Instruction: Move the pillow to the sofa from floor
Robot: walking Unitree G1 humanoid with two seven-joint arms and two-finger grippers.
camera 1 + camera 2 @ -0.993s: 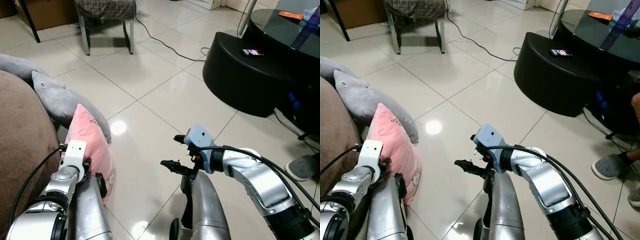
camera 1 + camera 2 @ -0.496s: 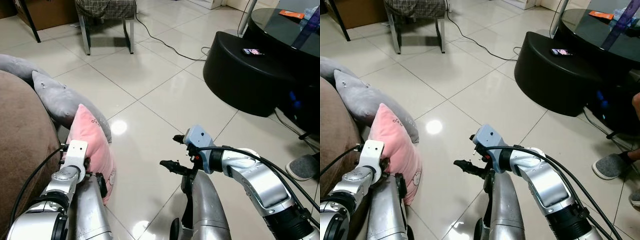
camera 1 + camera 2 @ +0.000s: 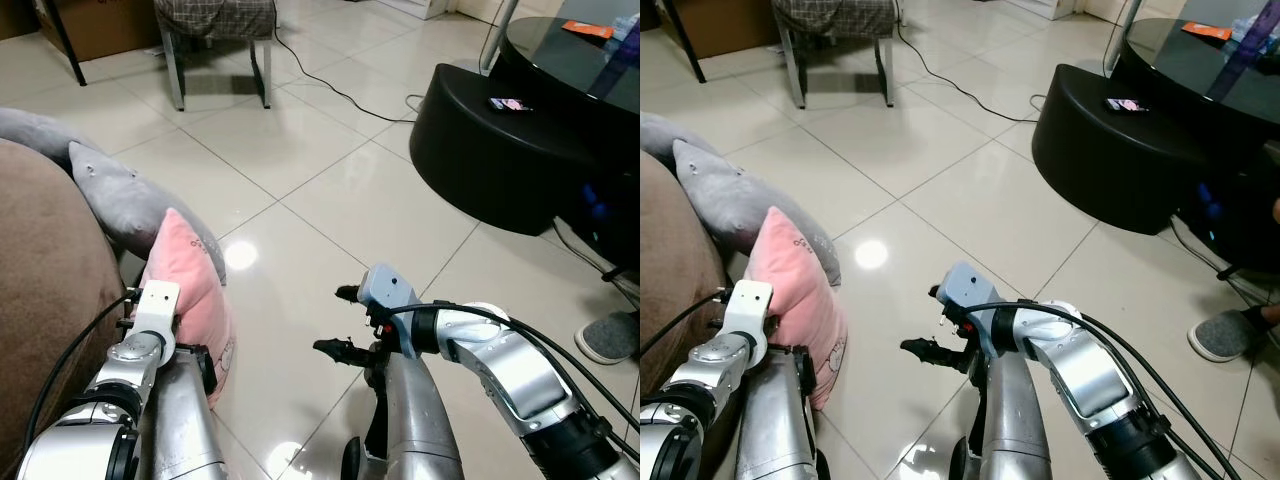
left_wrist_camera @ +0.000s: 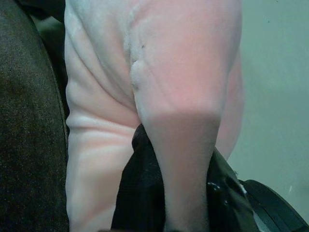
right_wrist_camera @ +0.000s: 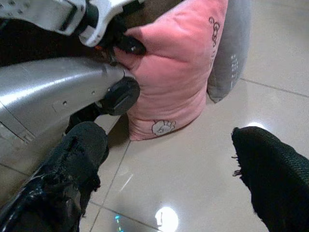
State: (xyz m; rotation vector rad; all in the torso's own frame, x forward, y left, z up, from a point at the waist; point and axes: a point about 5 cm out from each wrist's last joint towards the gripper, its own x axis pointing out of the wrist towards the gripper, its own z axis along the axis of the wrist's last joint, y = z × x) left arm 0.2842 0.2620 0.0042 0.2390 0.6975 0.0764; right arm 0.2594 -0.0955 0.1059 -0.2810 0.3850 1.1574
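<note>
A pink pillow (image 3: 190, 285) stands on its edge on the tiled floor, leaning against the brown sofa (image 3: 40, 290) at my left. My left gripper (image 4: 181, 193) is shut on a fold of the pillow, the black fingers (image 4: 140, 193) pinching pink fabric. In the right wrist view the pillow (image 5: 178, 67) shows a small cartoon print near its lower corner. My right gripper (image 3: 332, 320) hangs open above bare tiles, to the right of the pillow and apart from it.
A grey cushion lies against the sofa just behind the pillow. A black round table (image 3: 500, 150) with a phone (image 3: 508, 103) stands at the right. A chair (image 3: 215, 25) and a floor cable (image 3: 340, 95) are farther off. A slipper (image 3: 608, 335) sits at the right edge.
My right gripper has dropped a little and drifted left toward the pillow, still open. The left gripper keeps its hold; the pillow has barely shifted.
</note>
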